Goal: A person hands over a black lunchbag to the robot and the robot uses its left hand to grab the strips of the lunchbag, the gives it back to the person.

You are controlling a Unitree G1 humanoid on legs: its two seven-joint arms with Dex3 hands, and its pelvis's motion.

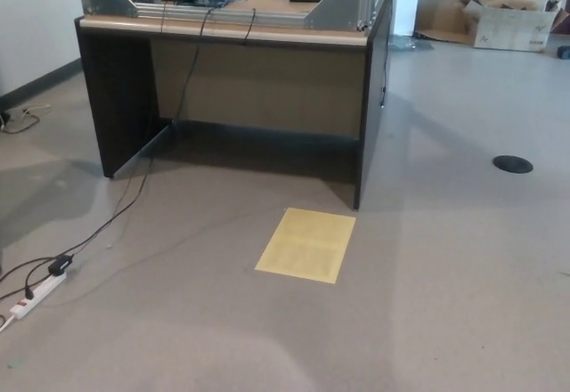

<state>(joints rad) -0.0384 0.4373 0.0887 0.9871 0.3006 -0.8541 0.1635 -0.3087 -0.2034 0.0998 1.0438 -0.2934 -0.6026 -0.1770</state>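
Observation:
No lunchbag and no person show in the head view. Neither of my hands is in the picture. I look down at a grey floor in front of a dark desk (116,98) with a beige front panel.
A yellow sheet (306,243) lies on the floor before the desk. A black cable (125,209) runs from the desk to a white power strip (34,295) at the lower left. A round black floor cap (513,164) sits at the right, a cardboard box (510,23) at the far back right.

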